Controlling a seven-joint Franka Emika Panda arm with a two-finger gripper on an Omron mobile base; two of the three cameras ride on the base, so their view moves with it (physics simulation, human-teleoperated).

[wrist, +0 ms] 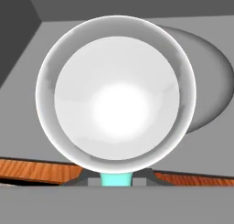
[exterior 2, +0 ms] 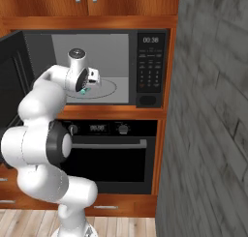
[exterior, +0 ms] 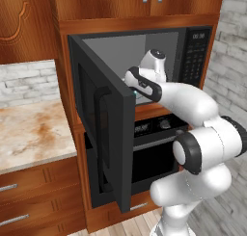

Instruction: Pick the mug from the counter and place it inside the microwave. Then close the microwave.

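Note:
The mug [wrist: 116, 99] is seen from straight above in the hand view, with a pale rim and a white inside. Its teal handle sits between my gripper's [wrist: 116, 178] dark fingertips, which are shut on it. A teal sliver of the mug [exterior 2: 84, 91] shows under the hand in the right base view. It hangs just inside the open microwave [exterior 2: 150, 62], over the left front of the round plate [exterior 2: 115, 88]. The microwave door [exterior: 103, 129] stands swung wide to the left. The counter [exterior: 34, 129] lies at the left.
A black oven [exterior 2: 111, 154] with knobs sits right under the microwave. A grey brick wall [exterior 2: 208, 134] stands close on the right. Wooden cabinets [exterior: 29, 23] hang above the counter, with drawers [exterior: 29, 191] below it. My arm's elbow [exterior: 193, 150] bulges in front of the oven.

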